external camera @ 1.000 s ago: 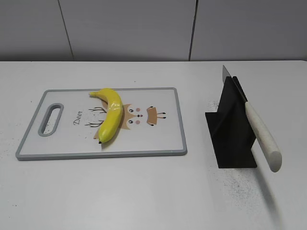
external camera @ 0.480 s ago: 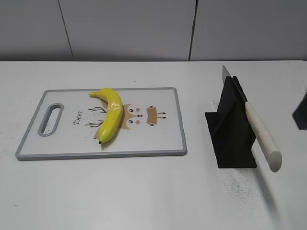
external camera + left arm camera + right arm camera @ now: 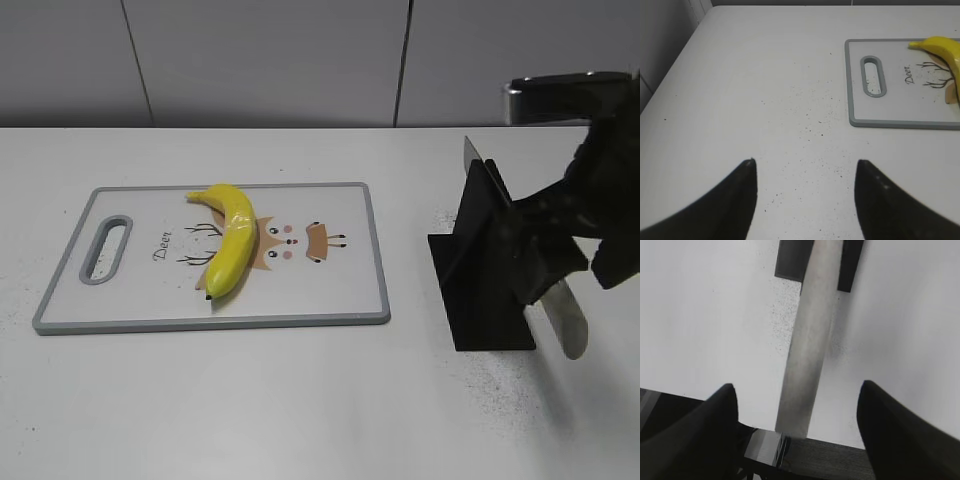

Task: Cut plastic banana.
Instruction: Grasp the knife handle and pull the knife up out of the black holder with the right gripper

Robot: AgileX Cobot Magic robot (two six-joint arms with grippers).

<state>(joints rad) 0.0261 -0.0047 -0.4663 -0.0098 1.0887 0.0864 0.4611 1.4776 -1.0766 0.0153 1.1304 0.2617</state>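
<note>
The banana [image 3: 231, 248] looks light, stiff, slick, so pin its middle; both grippers, right [image 3: 797, 405] and left [image 3: 805, 172], gape empty.

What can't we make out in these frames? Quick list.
- Pale knife handle: the right gripper covers its upper part in the exterior view, so contact is unclear.
- Steel blade: mostly hidden in the black knife stand.
- Glossy yellow plastic banana: cropped by the left wrist view's right edge.
- Left gripper: absent from the exterior view.
</note>
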